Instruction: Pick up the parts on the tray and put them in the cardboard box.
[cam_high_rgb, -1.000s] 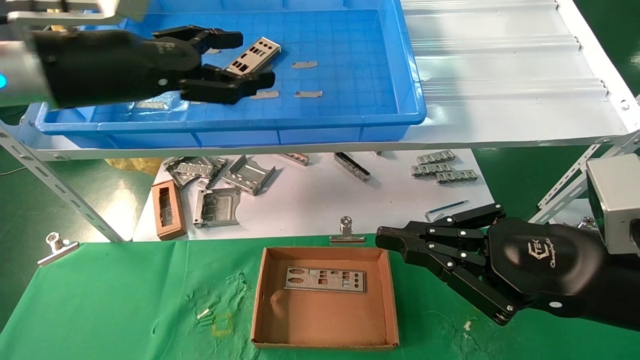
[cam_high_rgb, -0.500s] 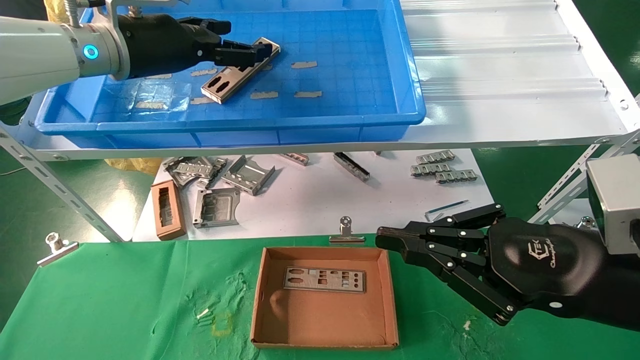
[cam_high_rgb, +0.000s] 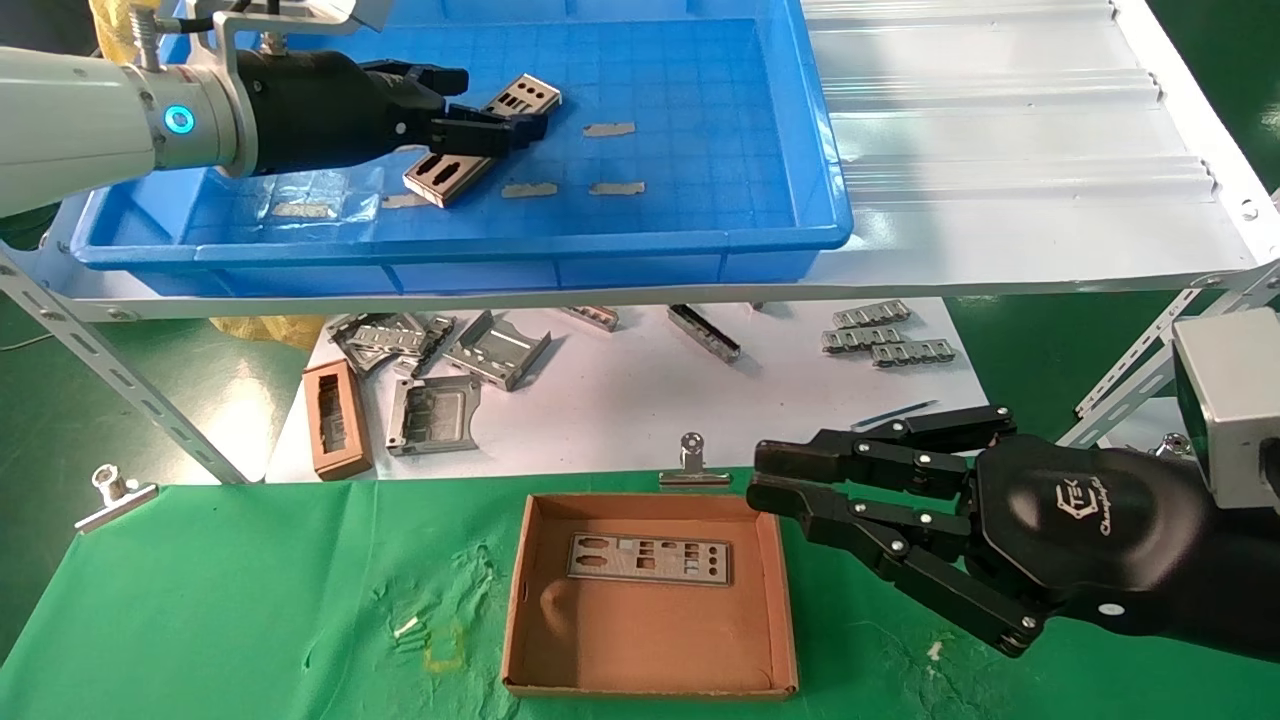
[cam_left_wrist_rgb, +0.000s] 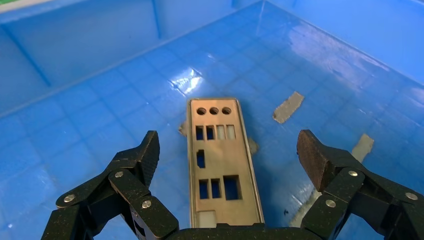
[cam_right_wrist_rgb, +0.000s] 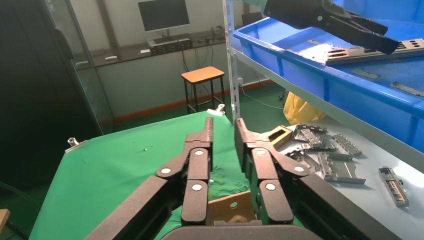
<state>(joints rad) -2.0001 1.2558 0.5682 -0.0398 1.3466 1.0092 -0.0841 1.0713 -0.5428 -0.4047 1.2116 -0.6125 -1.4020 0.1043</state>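
Observation:
One silver part lies flat on the floor of the blue tray. My left gripper hovers low over it, open. In the left wrist view the part sits in the wide gap of that gripper, and neither of the fingers touches it. Another part rests in the cardboard box on the green cloth. My right gripper hangs by the box's far right corner. It is open by a narrow gap and holds nothing.
Torn tape strips dot the tray floor. Folded grey brackets and a brown frame block lie on the white surface under the shelf. A binder clip sits behind the box. A slanted shelf strut stands on the left.
My left gripper has dropped into the tray and settled over the part, still open. The right gripper's fingertips, together before, have parted slightly.

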